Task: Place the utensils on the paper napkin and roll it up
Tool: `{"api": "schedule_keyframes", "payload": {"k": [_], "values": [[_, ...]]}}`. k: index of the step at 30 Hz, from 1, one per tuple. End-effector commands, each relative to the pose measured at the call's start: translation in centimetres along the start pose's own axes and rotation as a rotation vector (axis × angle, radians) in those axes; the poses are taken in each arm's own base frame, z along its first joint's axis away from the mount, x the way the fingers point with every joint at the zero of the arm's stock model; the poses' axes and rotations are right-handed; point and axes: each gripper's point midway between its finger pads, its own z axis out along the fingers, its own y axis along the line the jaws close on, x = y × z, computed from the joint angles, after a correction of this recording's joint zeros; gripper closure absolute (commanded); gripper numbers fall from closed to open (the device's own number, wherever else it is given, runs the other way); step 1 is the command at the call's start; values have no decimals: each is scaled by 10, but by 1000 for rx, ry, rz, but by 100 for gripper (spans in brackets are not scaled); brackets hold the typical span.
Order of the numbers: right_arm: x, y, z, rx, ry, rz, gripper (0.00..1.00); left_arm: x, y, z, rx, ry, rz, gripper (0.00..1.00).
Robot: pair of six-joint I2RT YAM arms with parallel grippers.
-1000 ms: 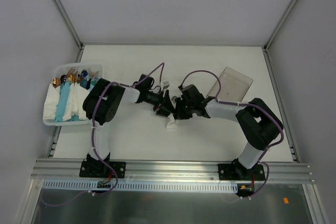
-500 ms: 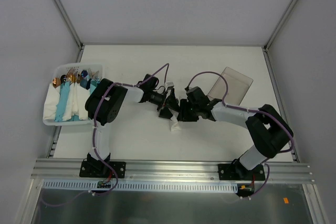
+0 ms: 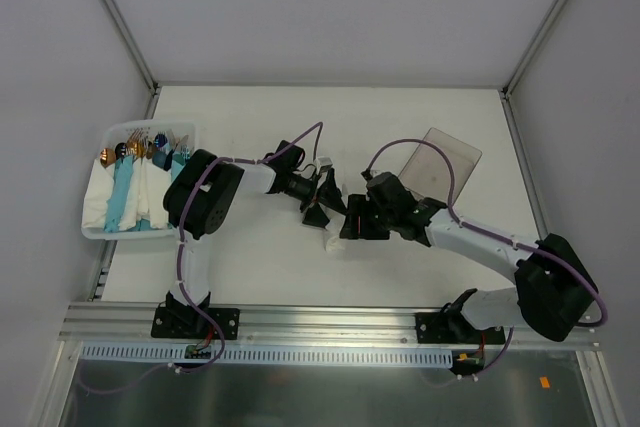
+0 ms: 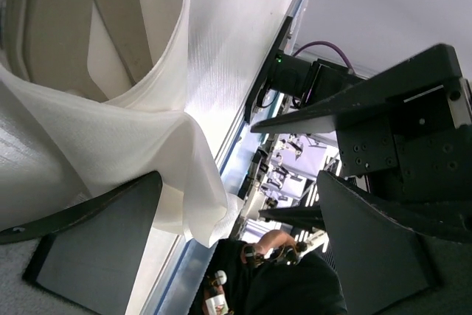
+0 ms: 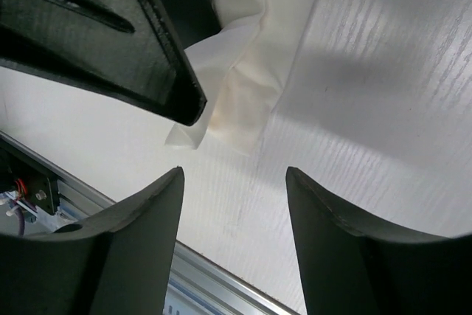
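The paper napkin (image 3: pixel 332 239) lies on the table as a loose white roll between my two grippers. In the left wrist view the paper napkin (image 4: pixel 110 108) fills the upper left, its open end gaping, one flap resting against my left finger (image 4: pixel 96 241). My left gripper (image 3: pixel 318 199) (image 4: pixel 237 178) stands open just behind the roll, with nothing clamped. My right gripper (image 3: pixel 352 224) (image 5: pixel 234 175) is open too, a little clear of the napkin (image 5: pixel 243 71), with only bare table between its fingers. The utensils are hidden in both wrist views.
A white basket (image 3: pixel 100 231) at the far left holds rolled white and light-blue bundles with coloured utensil ends. A clear plastic tray (image 3: pixel 442 161) sits tilted at the back right. An aluminium rail (image 3: pixel 330 319) runs along the near edge.
Both grippers have opened and let go of the napkin roll. The right arm has drawn back to the right and risen a little; the left gripper stays beside the roll.
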Motion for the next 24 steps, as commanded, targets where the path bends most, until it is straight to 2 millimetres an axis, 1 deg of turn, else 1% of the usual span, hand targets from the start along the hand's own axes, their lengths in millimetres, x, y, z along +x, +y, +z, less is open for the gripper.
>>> {"api": "schedule_keyframes", "payload": {"k": [1,3,4,5,7,8,9,15,19,21,23,24], "values": [[-9,8,-9,20,-67,29,38,-7,81,10,-288,-92,-58,6],[-9,9,-8,38,-76,19,38,-7,82,11,-292,-91,-63,6],[-15,8,-7,78,-114,-4,38,-7,82,10,-294,-92,-66,5],[-16,8,-6,92,-120,-13,38,-7,82,11,-295,-90,-67,5],[-14,5,1,137,-105,-31,38,-7,82,11,-296,-88,-64,5],[-19,9,2,136,-110,-41,39,-6,82,12,-298,-87,-66,5],[-17,8,8,151,-98,-47,39,-7,82,11,-299,-88,-66,5],[-26,20,14,116,-126,-29,39,-6,83,10,-307,-92,-57,5],[-27,23,19,109,-118,-34,39,-8,82,10,-302,-91,-55,5],[-25,21,25,114,-108,-36,42,-8,82,11,-304,-90,-54,5],[-23,20,31,106,-100,-32,46,-8,81,10,-305,-92,-51,5],[-22,19,34,105,-93,-30,50,-8,80,10,-302,-92,-47,5]]}}
